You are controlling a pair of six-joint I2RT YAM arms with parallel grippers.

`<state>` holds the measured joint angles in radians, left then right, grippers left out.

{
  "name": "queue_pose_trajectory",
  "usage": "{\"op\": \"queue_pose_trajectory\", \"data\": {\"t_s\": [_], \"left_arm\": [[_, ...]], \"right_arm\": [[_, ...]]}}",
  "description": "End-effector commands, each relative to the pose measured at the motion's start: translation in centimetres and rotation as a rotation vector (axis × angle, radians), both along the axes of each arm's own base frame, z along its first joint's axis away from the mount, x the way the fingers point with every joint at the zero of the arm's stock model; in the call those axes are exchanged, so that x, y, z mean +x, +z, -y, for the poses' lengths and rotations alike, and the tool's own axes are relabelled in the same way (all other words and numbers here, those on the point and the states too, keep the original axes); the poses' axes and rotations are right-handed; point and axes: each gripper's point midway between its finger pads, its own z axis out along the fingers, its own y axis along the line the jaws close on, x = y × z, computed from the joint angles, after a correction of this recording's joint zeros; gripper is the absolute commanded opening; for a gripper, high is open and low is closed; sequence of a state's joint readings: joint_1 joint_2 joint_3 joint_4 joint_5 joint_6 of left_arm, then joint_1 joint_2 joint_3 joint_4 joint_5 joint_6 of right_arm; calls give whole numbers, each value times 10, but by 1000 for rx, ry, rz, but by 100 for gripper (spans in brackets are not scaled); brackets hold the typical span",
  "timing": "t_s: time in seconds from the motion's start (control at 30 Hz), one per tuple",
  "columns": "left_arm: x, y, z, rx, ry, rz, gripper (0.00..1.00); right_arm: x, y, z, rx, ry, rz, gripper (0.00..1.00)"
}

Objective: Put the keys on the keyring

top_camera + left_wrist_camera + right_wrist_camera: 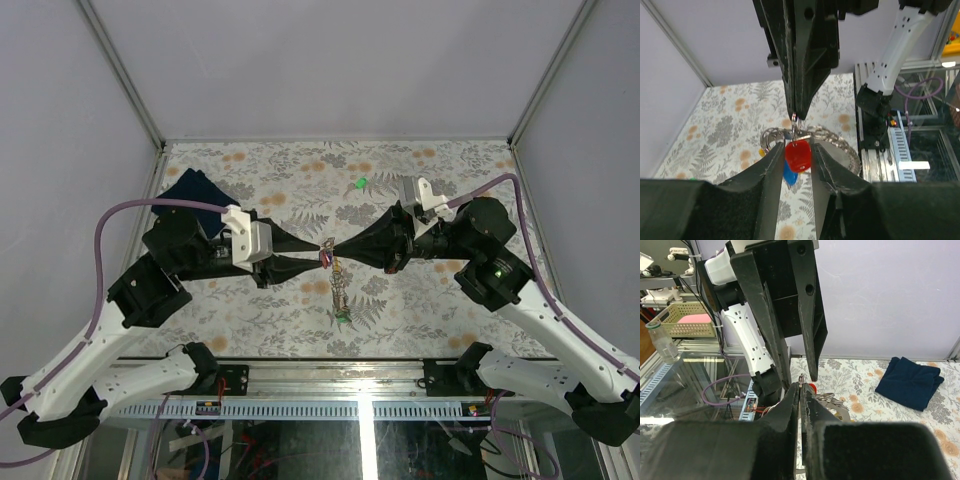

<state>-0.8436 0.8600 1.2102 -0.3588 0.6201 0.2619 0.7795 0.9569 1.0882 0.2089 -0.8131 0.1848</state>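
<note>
The floral-patterned table (250,160) is filling the middle of the top view, and the two black arms are meeting nose to nose at its centre, the left one coming in from the left of the frame and the right one from the right. A dark blue folded cloth (195,190) is lying at the upper left, well apart from them. The right gripper (800,386) is pressing its jaws fully together on a thin silvery piece at its tip, which looks to be part of the thin silvery metal keyring (772,136). The ring's short chain (340,292) is trailing toward the bottom of the top view. The left gripper (797,152) is standing partly open, its jaws flanking the small key with the red plastic tag (798,156) rather than visibly clamping it; whether a pad is touching the tag cannot be told. That red key is hanging just below the right gripper's tip, with a blue-tagged key (789,175) just under it, so both appear to be on the keyring. One green-tagged key (358,184) is lying loose on the table, up and to the right of the meeting point. It is lying nearer the right gripper, but that one is busy with the keyring, so the freer left gripper would probably be reaching past the ring for it.
</note>
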Motion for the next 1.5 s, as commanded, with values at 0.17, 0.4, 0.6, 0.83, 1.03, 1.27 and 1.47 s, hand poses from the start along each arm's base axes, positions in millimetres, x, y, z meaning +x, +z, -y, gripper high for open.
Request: {"op": "queue_pose_trajectory", "data": {"t_s": [0.17,0.4,0.6,0.83,1.03,1.27,1.47], "left_arm": [[-8,36,3,-139,-40,62,29],[-11,30,7,-110,-77,54,26],[-12,27,8,-94,-89,53,14],[-11,28,6,-94,-75,62,6],[-11,28,6,-94,-74,63,0],[-11,29,7,-100,-80,61,0],[-11,29,10,-101,-92,53,0]], "right_arm": [[-15,31,10,98,27,91,0],[-17,32,12,103,29,97,0],[-18,34,13,109,25,104,0],[-18,37,16,118,12,113,0],[-19,40,18,128,1,121,0],[-20,45,19,150,1,124,0],[-14,51,23,188,-48,126,0]]}}
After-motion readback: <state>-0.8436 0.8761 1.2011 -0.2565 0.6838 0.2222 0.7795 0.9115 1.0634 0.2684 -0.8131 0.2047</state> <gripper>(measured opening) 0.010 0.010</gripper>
